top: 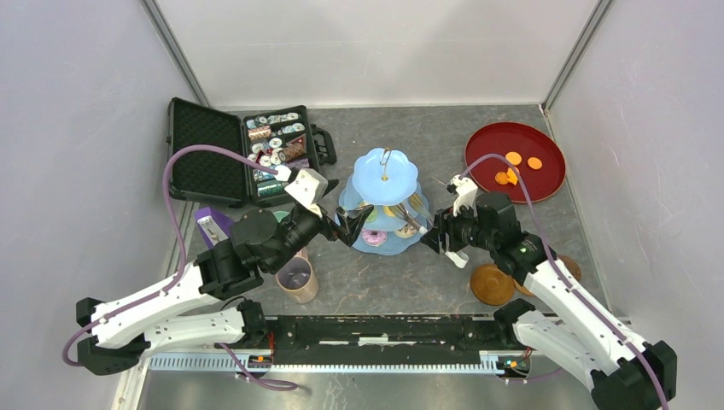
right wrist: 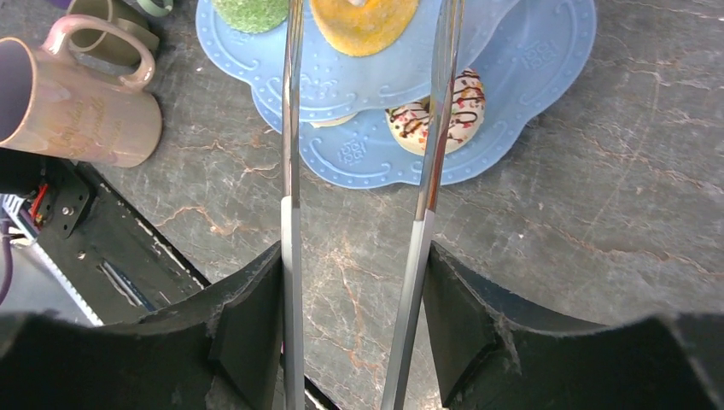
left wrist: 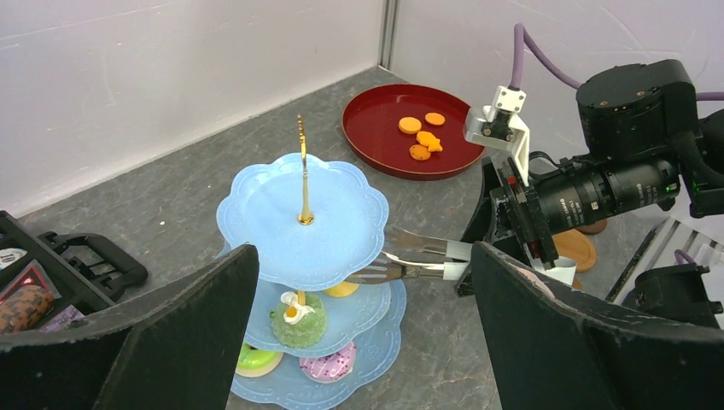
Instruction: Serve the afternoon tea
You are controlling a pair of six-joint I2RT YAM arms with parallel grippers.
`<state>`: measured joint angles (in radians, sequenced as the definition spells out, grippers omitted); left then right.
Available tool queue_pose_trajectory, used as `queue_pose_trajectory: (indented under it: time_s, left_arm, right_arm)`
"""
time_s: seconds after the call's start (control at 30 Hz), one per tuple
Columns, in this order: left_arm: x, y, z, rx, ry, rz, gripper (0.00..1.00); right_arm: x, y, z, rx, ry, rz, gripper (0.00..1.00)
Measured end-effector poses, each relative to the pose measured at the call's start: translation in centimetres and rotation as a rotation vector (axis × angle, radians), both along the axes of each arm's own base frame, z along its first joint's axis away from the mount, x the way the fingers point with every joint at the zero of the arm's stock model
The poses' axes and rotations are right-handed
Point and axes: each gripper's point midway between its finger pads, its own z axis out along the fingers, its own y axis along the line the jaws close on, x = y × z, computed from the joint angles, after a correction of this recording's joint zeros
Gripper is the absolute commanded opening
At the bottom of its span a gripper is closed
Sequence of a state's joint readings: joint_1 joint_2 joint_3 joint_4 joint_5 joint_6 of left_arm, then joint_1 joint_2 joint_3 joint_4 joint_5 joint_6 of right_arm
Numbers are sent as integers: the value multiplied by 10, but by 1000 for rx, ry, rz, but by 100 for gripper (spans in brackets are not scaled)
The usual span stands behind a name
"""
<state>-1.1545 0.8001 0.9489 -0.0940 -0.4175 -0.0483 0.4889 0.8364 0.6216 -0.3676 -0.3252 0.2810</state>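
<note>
1. Pale-blue and scallop-edged, the three-tier cake stand (top: 376, 184) rises between the two sets of fingers in the top view, with a slim gold post through its top plate. The left gripper (top: 344, 229) points at it from one side and the right gripper (top: 437, 232) from the other, each just beside the lower tiers. A pink donut (top: 374, 237) sits on the bottom tier. The tan mug (top: 297, 280) stands behind the left fingers, and brown coasters (top: 492, 284) lie behind the right ones.
2. In the left wrist view, the left fingers (left wrist: 171, 342) stand wide apart with nothing between them. The stand is just ahead, its top plate bare. Below it sit a green cake (left wrist: 297, 320) with a white-and-yellow topping, a green donut (left wrist: 256, 359) and the pink one. Metal tongs (left wrist: 410, 256) reach in under the top plate from the right. Well beyond the fingers, orange biscuits (left wrist: 423, 137) lie on a dark-red tray (left wrist: 376, 137).
3. In the right wrist view, the right fingers (right wrist: 465, 325) clasp the tongs, one blade against each inner face. The blades run forward, apart, over the grey surface (right wrist: 598, 213) to the stand. A yellow donut (right wrist: 363, 21) on the middle tier lies between them. A white donut (right wrist: 405, 120) with chocolate drizzle sits on the bottom tier. The mug and an olive cup (right wrist: 111, 26) stand off to one side of the fingers.
</note>
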Motion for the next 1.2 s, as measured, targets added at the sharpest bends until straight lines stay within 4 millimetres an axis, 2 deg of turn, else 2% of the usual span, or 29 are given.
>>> queue_pose_trajectory:
  time_s: [0.1,0.3,0.63,0.8,0.93,1.07,1.2]
  left_arm:
    - [0,0,-2,4,1,0,100]
    - [0,0,-3,6,2,0,100]
    - [0,0,-3,6,2,-2,100]
    - [-2,0,-1,-1,-1,-8,100]
    - [-3,2,2,-10,-5,-11,100]
    - [-5,3,4,-17,-9,-17,100]
    - [-6,2,4,-18,-9,-29,100]
  right_arm:
    - [0,-5,2,-19,-8,-18,60]
    - [-2,-19,30,-34,-82,-62,58]
    - [-9,-66,67,-157,-129,-237,53]
    - [-8,-94,58,-258,-91,-371,45]
    - [-3,-121,41,-404,-23,-491,47]
    - [11,-135,42,-511,-11,-572,50]
    - [36,-142,51,-577,-25,-641,51]
